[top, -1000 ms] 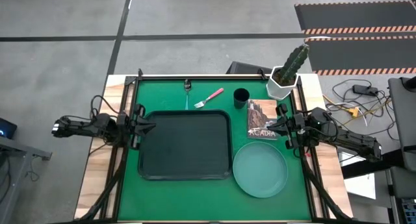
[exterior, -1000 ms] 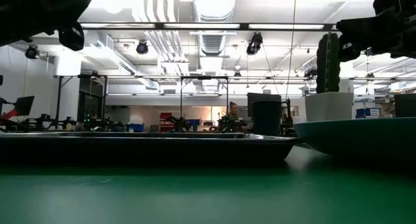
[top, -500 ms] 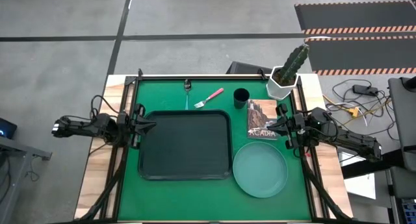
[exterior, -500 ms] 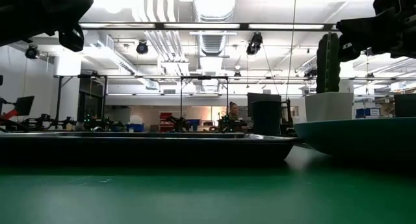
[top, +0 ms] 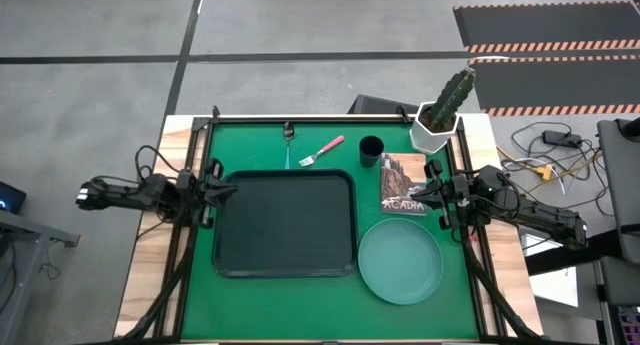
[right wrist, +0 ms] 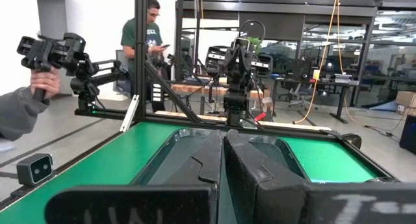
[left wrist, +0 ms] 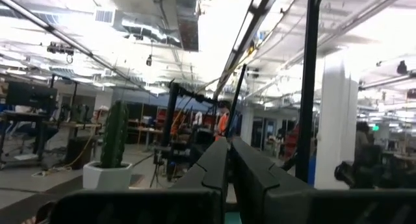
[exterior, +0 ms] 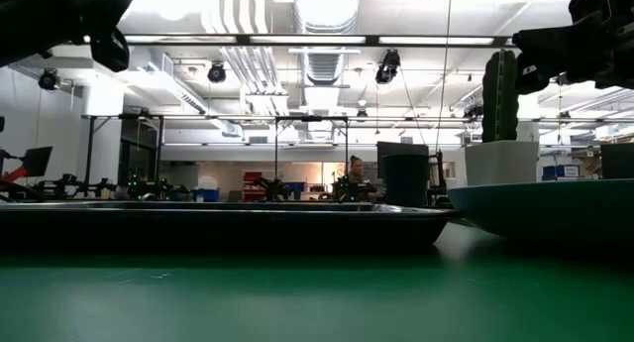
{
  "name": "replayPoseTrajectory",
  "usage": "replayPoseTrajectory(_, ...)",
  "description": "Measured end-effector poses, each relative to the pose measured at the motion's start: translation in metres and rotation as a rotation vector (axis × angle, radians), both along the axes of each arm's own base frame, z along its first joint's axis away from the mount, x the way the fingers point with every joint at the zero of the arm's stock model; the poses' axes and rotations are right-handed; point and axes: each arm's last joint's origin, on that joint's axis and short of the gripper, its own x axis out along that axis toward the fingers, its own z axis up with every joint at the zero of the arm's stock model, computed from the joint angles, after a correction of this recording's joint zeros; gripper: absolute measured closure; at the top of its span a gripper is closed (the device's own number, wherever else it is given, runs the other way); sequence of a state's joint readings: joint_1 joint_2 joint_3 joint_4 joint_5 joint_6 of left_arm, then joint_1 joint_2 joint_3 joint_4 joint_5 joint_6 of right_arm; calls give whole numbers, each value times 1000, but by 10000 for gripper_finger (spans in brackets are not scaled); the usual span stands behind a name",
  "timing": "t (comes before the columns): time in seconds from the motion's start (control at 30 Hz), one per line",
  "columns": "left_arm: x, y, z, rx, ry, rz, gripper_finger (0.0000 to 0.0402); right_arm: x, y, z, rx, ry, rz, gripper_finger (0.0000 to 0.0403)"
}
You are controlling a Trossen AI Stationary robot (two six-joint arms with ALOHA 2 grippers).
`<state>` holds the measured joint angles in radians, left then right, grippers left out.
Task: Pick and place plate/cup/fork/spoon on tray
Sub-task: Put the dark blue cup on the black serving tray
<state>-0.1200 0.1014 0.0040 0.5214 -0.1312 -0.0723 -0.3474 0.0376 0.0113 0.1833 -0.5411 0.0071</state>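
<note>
The black tray (top: 287,223) lies on the green mat, mid-table. The pale teal plate (top: 401,262) lies on the mat right of the tray, toward the near edge. The dark cup (top: 371,150) stands on the mat beyond the tray's far right corner. The pink-handled fork (top: 322,151) and the spoon (top: 288,140) lie on the mat beyond the tray's far edge. My left gripper (top: 232,194) is shut and empty at the tray's left edge. My right gripper (top: 418,193) is shut and empty over the booklet, right of the tray.
A white pot with a cactus (top: 440,120) stands at the far right corner. A booklet (top: 403,181) lies between cup and plate. In the right wrist view a person (right wrist: 146,42) stands beyond the table and a hand (right wrist: 39,87) holds a device.
</note>
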Motion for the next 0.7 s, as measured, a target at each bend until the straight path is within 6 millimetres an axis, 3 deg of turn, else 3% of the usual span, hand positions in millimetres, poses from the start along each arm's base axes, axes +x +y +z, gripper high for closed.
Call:
replayPoseTrajectory(0.27,8,-1,8,-32,-77,-15,400,0,0,2,-6,-18,0,394)
replayPoseTrajectory(0.37,11,-1,10,-35,-105,-15,400,-1,0,6,83,-43,11,394)
replayPoseTrajectory(0.5,16,-2,12,-38,-123,-12,400,-2,-6,12,274,-112,-186,394)
replayPoseTrajectory(0.7,32,-3,24,-36,-83,18,400,-1,-8,14,225,-138,-251,394)
